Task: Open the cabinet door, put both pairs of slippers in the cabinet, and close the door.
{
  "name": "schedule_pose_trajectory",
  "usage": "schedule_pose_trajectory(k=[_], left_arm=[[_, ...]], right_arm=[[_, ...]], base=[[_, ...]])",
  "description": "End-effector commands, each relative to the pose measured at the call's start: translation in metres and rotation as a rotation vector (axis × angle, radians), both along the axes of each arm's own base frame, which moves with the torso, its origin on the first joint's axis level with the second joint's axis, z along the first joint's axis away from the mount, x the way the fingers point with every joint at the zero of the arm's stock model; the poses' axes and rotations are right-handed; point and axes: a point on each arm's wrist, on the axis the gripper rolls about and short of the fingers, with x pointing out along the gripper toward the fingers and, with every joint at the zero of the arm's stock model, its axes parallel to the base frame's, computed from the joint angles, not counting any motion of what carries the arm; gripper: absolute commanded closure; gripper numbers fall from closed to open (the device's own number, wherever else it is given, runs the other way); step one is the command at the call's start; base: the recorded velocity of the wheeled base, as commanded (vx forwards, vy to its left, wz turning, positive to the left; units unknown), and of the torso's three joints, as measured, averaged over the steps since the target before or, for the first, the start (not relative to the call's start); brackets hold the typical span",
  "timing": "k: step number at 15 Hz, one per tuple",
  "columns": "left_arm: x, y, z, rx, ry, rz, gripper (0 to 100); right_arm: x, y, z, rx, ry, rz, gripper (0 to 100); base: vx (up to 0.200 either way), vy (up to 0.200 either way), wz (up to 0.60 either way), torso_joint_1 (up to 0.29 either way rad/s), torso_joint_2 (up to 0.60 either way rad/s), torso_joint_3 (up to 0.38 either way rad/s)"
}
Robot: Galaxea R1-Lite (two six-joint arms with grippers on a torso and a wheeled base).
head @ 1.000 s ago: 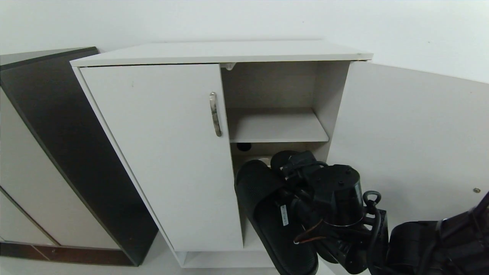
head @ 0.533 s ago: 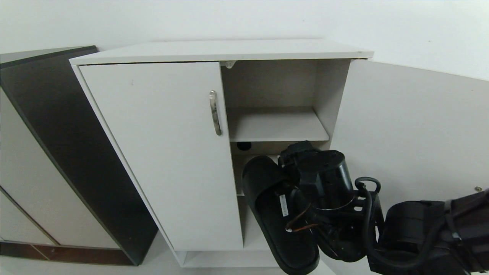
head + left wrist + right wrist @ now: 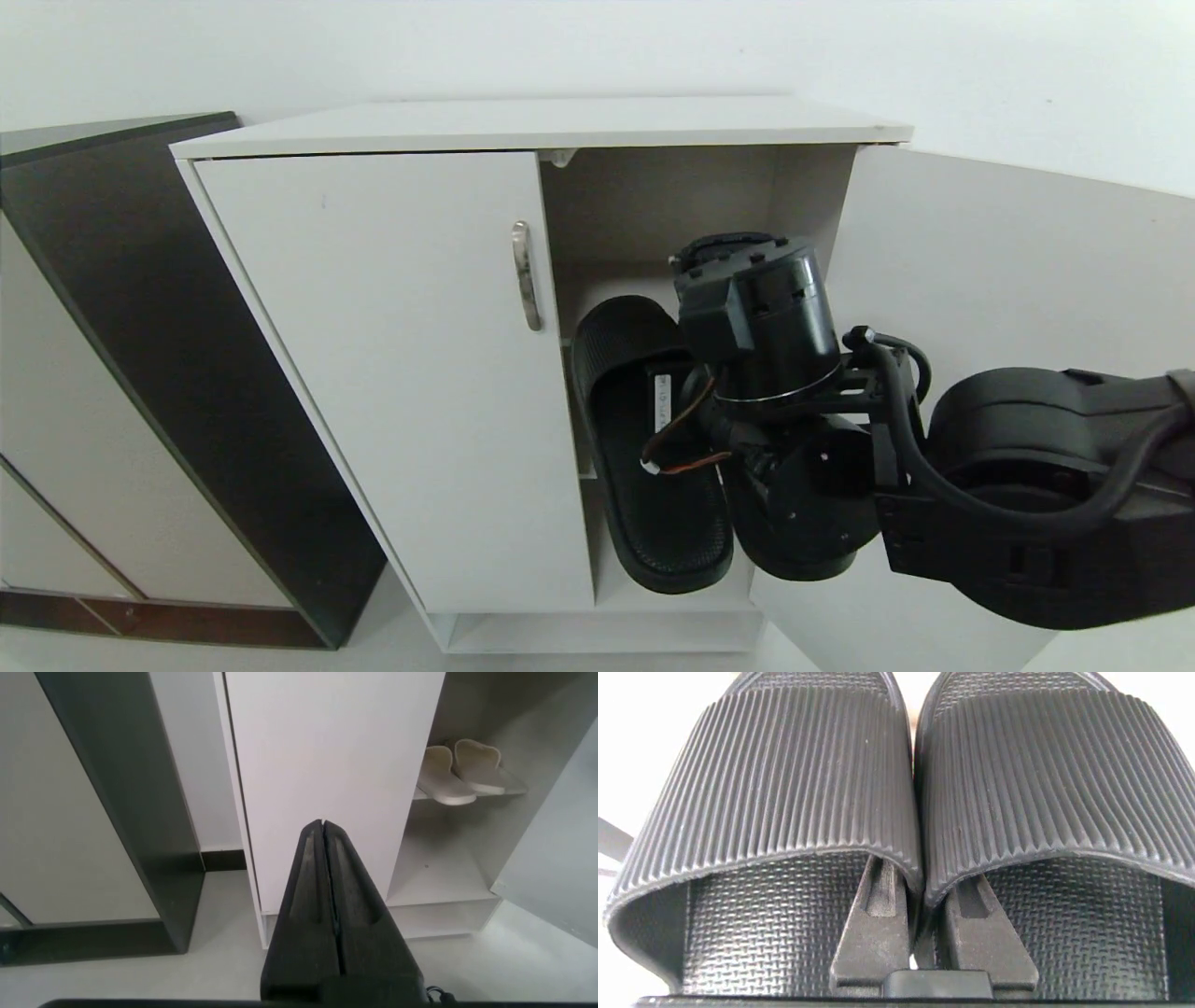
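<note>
A white cabinet (image 3: pixel 392 373) stands with its left door shut and its right door (image 3: pixel 990 308) swung wide open. In front of the open right half, my right gripper (image 3: pixel 920 905) is shut on a pair of black slippers (image 3: pixel 653 439), one finger (image 3: pixel 868 924) inside each, pinching their inner walls together. The slippers hang toe-up, their toes level with the upper shelf. A beige pair of slippers (image 3: pixel 467 770) rests on a lower shelf inside. My left gripper (image 3: pixel 322 835) is shut and empty, low in front of the closed left door.
A dark panel (image 3: pixel 140 327) leans beside the cabinet's left side. A metal handle (image 3: pixel 526 277) sits on the shut left door. The bottom compartment (image 3: pixel 439 873) under the beige pair holds nothing.
My right arm has risen with the black slippers, from near the cabinet's bottom to the height of the upper shelf, and moved closer to the opening.
</note>
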Motion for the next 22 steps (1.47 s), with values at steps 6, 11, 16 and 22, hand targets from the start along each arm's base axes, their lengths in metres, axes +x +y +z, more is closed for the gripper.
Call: schedule_pose_trajectory(k=[6,11,16,22], left_arm=[[0.0001,0.0000,0.0001,0.000,0.001,0.000,100],[0.0001,0.0000,0.0001,0.000,0.001,0.000,100],[0.0000,0.0000,0.0000,0.000,0.000,0.000,100],[0.0000,0.0000,0.0000,0.000,0.000,0.000,100]], right_arm=[[0.0077,0.0044,-0.0009,0.001,0.076,-0.039,100],[0.0066,0.0017,-0.0049,-0.052,0.111,-0.043,100],[0.0087,-0.0002,-0.0038,-0.046,0.109,-0.051,100],[0.0096,-0.0010,-0.0045,-0.048,0.108,-0.057,100]], base=[[0.000,0.000,0.00,0.000,0.00,0.000],[0.000,0.000,0.00,0.000,0.00,0.000],[0.000,0.000,0.00,0.000,0.00,0.000],[0.133,0.000,0.00,-0.001,0.00,0.002]])
